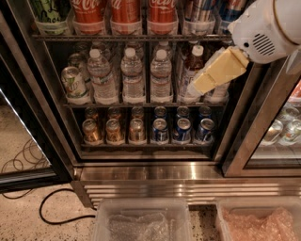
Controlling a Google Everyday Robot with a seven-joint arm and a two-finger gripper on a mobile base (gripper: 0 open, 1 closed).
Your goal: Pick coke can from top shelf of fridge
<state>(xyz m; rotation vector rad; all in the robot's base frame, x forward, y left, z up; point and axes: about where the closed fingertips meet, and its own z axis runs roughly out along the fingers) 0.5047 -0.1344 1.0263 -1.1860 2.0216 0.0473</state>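
Three red coke cans (126, 12) stand side by side in clear trays on the top shelf (131, 37), a dark wire rack at the top edge of the camera view; their upper parts are cut off. The fridge (188, 184) is open, with a ribbed steel base. My gripper (200, 87), cream coloured on a white arm (268, 28), hangs at the right in front of the middle rack's right-hand bottles. It is below and to the right of the coke cans and holds nothing that I can see.
A green-and-white can (49, 12) stands left of the coke cans. Water bottles (132, 75), brown drink bottles and cans fill the middle rack, gold cans (113, 131) and blue cans (182, 129) the lower one. Two clear bins (141, 221) sit on the floor, with a black cable (56, 214) at the left.
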